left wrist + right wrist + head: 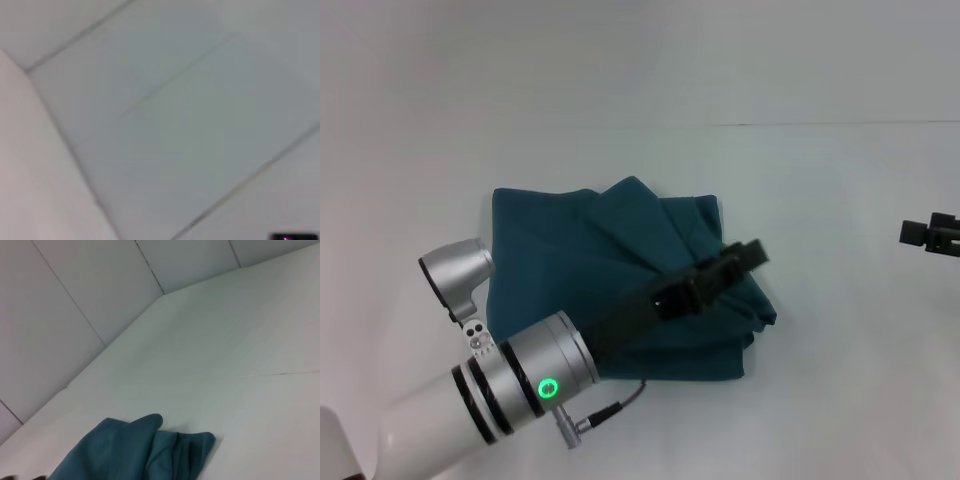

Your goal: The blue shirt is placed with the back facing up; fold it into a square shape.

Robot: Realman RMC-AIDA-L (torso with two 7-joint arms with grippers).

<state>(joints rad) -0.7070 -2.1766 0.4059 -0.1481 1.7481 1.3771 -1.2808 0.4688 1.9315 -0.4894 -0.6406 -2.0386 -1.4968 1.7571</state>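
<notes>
The blue shirt (580, 250) lies folded in a rough, rumpled square at the middle of the white table (840, 380), plain side showing. Its far edge bulges up in a loose fold (135, 450). My left arm reaches in from the lower left, and the left gripper (745, 257) hovers over the shirt's right edge. Only the tip of my right gripper (928, 234) shows at the right edge of the head view, well away from the shirt. The left wrist view holds only pale table or wall panels.
A thin seam (830, 124) runs across the table behind the shirt. White wall panels (75, 305) stand beyond the table's far edge. Bare table surface lies on every side of the shirt.
</notes>
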